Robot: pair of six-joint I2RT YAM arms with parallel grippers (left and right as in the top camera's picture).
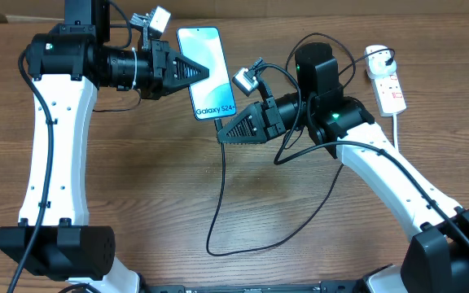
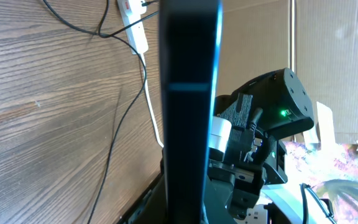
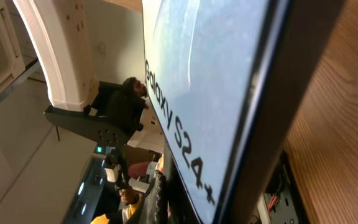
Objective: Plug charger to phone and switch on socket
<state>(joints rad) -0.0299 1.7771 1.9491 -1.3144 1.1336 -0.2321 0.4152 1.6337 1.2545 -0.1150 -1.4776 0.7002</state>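
My left gripper point(image 1: 204, 75) is shut on the phone point(image 1: 205, 47), which it holds at one long side with the light blue screen facing up. The left wrist view shows the phone point(image 2: 188, 93) edge-on as a dark vertical bar. My right gripper point(image 1: 222, 133) is shut at the phone's bottom end, where the charger point(image 1: 216, 195) cable meets it; the connector tip is hidden. The phone point(image 3: 210, 81) fills the right wrist view, with "Galaxy S24" readable. The cable loops down the table and back toward the socket point(image 1: 391, 89), a white strip at the far right with a black plug point(image 1: 379, 57) in it.
The socket's thick white cord point(image 1: 397, 130) runs down beside my right arm point(image 1: 381, 163). The socket point(image 2: 132, 12) and its white cord point(image 2: 149, 99) also show in the left wrist view. My left arm point(image 1: 55, 146) stands at the table's left side.
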